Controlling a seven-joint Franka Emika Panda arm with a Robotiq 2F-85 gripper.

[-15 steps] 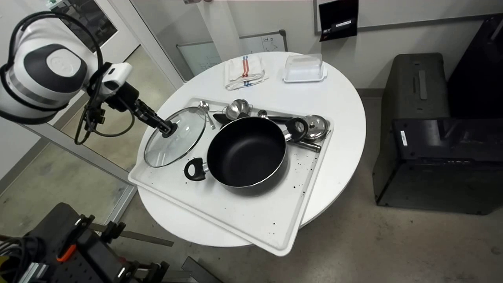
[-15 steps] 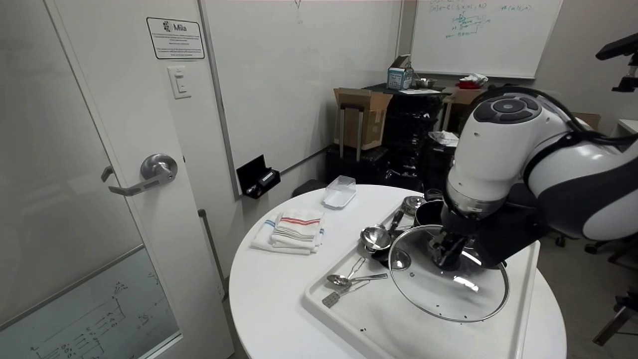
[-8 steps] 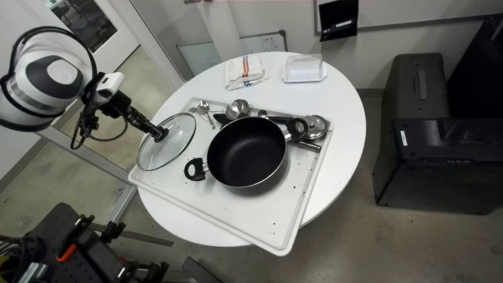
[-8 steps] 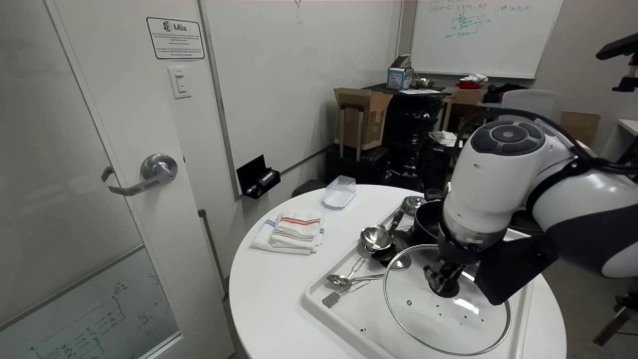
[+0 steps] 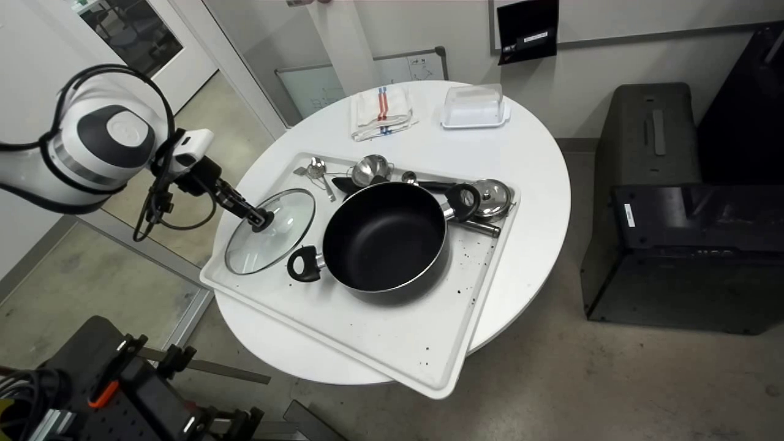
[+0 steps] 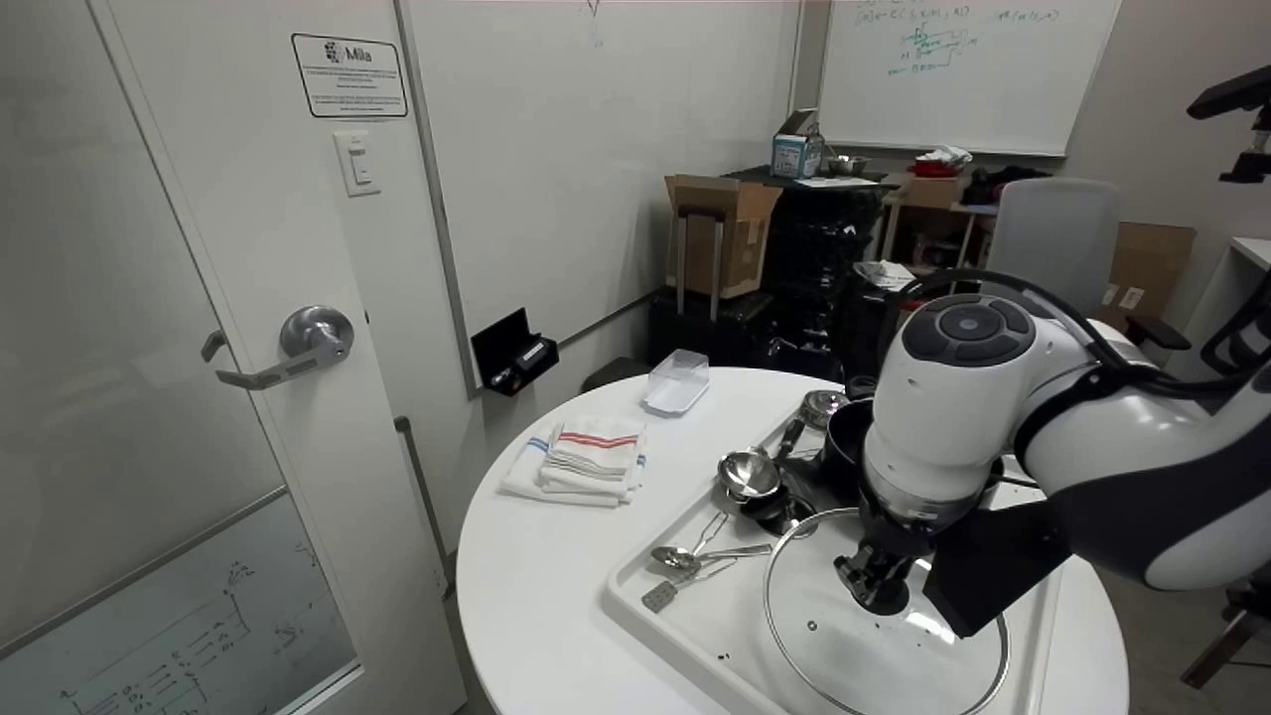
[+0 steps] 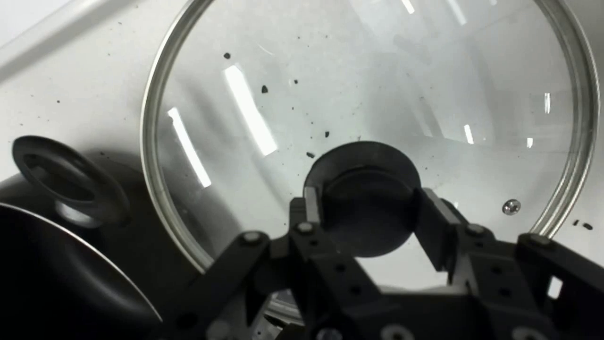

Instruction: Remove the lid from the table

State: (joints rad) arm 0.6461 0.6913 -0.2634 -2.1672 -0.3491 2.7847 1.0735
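Glass can be slippery, so that is probably why the jaws squeeze the lid (image 7: 368,113) by the black knob (image 7: 370,210) in its middle.

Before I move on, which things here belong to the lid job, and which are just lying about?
Part of the job:
lid, see-through glass
gripper, closed on the lid's knob
tray, which the lid is being lowered to

Just lying about:
pot, black and uncovered
table, under the tray
spoon, on the tray
towels, folded
plastic box
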